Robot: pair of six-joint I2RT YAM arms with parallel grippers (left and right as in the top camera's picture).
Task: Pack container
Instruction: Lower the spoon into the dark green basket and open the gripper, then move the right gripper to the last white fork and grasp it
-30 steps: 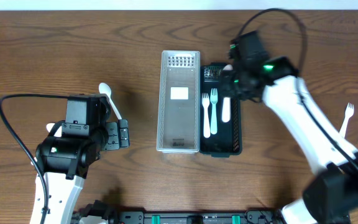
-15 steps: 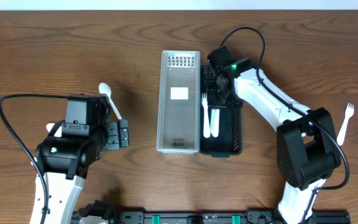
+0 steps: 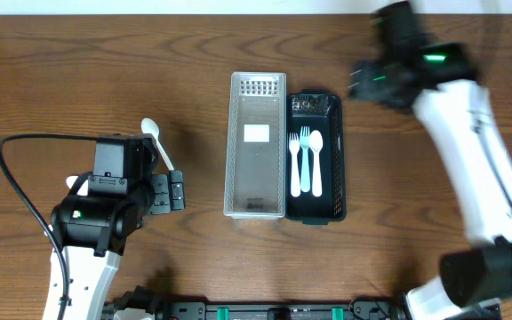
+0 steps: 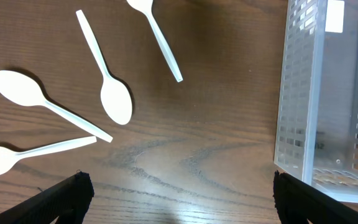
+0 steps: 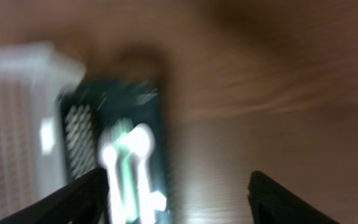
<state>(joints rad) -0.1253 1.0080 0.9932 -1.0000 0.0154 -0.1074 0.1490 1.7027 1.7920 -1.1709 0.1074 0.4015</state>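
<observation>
A black container (image 3: 331,206) holds a white fork, a pale teal fork and a white spoon (image 3: 319,160). To its left stands an empty clear container (image 3: 256,147). My right gripper (image 3: 361,84) is blurred, up and to the right of the black container. In the right wrist view it (image 5: 176,202) is open with nothing in it, above the wood, with the black container (image 5: 160,93) to its left. My left gripper (image 3: 178,191) is open over bare table. In the left wrist view several white spoons (image 4: 115,99) lie ahead of the left gripper (image 4: 179,205).
The clear container's wall (image 4: 303,93) rises at the right of the left wrist view. One spoon (image 3: 153,132) pokes out beside the left arm in the overhead view. A black rail (image 3: 274,311) runs along the table's near edge.
My right gripper has opened, left the white spoon in the black container beside the forks, and swung away up and to the right. The left arm has not moved.
</observation>
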